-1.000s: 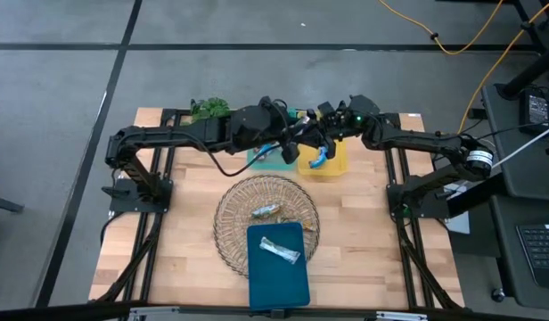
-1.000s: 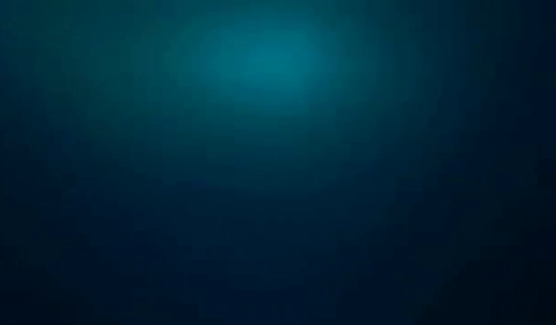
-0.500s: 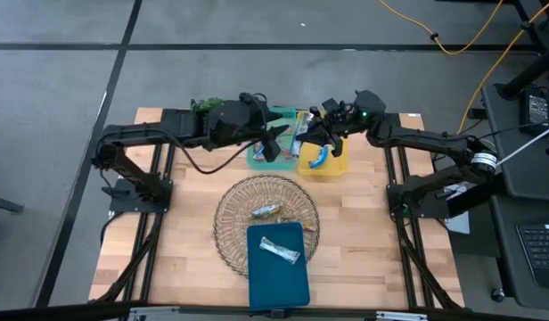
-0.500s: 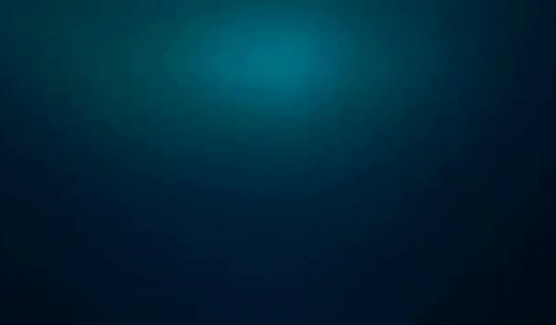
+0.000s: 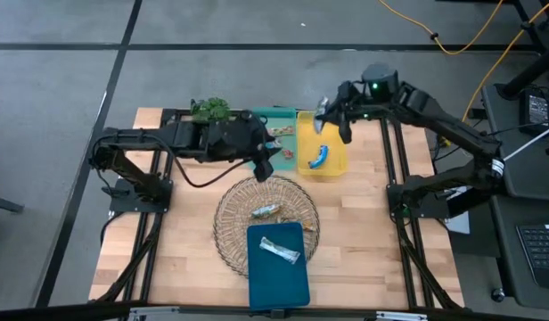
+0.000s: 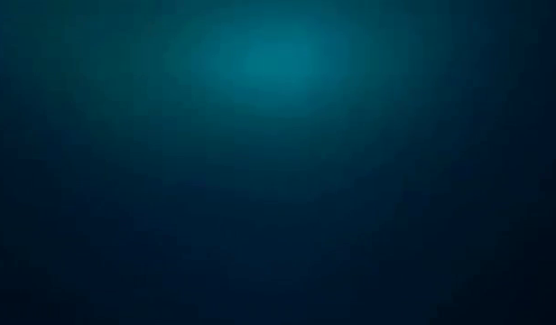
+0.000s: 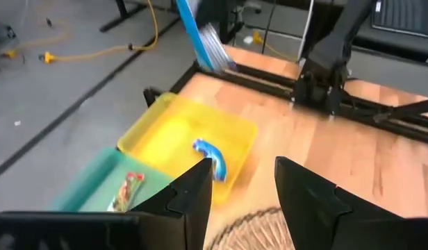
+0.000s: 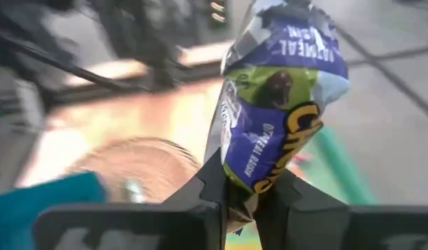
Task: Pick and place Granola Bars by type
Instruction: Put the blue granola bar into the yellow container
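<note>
Yellow plastic marks the tray (image 5: 332, 165) at the far side of the wooden surface (image 5: 185, 232), and 1 blue bar (image 5: 317, 158) lies inside it, curved, also seen from the left wrist (image 7: 212, 157). Just beside it on the left arm's side sits the green tray (image 5: 282, 114), holding a red-orange bar (image 5: 282, 132) that the left wrist view shows lying flat (image 7: 126, 192). Above the yellow tray's far edge hangs the right end effector (image 5: 324, 114), its fingers (image 8: 207, 186) closed on a purple and silvery white bar (image 8: 273, 104) that stands upright between them, clear of the tray; the same bar shows from above as a pale sliver (image 5: 322, 111). The left end effector (image 5: 265, 168) sits between the green tray and the wire basket (image 5: 228, 223), over the basket's far rim, its 2 fingers (image 7: 308, 198) spread apart with nothing between them. Inside the basket lie 2 bars, 1 green and silvery and 1 golden brown. The dark blue tray (image 5: 276, 285) rests at the near edge, overlapping the basket, with 1 silvery white bar (image 5: 280, 251) lying slantwise on it. A green leafy clump (image 5: 208, 108) sits at the far edge near the left arm. The low view shows only a dark blue-green blur.
</note>
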`<control>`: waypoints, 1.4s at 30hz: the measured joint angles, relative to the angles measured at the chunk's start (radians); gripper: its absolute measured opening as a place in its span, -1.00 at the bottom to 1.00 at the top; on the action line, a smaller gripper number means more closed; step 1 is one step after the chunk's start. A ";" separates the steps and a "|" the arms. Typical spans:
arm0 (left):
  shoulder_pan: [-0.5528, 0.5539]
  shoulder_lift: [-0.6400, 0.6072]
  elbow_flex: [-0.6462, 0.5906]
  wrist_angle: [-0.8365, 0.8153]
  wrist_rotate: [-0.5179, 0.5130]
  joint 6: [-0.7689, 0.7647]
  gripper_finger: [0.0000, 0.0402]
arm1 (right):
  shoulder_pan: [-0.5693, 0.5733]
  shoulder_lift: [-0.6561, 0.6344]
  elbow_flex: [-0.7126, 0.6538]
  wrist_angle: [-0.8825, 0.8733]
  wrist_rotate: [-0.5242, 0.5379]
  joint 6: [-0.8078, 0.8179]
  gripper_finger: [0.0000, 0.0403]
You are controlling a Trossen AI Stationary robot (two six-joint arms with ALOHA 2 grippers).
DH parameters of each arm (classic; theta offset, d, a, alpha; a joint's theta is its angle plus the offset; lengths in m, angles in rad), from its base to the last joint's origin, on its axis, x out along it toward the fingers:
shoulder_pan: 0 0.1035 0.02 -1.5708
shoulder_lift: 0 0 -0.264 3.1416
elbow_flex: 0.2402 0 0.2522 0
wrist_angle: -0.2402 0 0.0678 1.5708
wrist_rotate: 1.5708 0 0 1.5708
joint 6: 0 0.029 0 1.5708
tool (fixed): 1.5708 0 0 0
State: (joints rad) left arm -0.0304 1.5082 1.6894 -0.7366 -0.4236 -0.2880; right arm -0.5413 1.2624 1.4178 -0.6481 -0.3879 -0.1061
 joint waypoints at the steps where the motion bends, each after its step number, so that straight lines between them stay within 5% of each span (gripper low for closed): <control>1: -0.004 0.000 0.000 -0.009 -0.001 -0.012 -0.26 | -0.007 0.000 0.020 -0.035 0.038 -0.018 -0.75; 12: -0.043 0.024 0.000 -0.034 -0.014 -0.068 -0.30 | -0.122 0.074 0.049 -0.216 0.266 -0.223 -0.74; 30: -0.061 0.090 0.000 -0.032 0.004 -0.119 -0.31 | -0.222 0.494 0.048 -0.239 0.255 -0.299 -0.74; 42: -0.059 0.088 0.000 -0.041 -0.016 -0.133 -0.32 | -0.222 0.660 0.048 -0.220 0.237 -0.290 -0.74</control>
State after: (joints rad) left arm -0.0898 1.5963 1.6894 -0.7773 -0.4400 -0.4209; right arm -0.7635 1.9225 1.4654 -0.8684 -0.1510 -0.3958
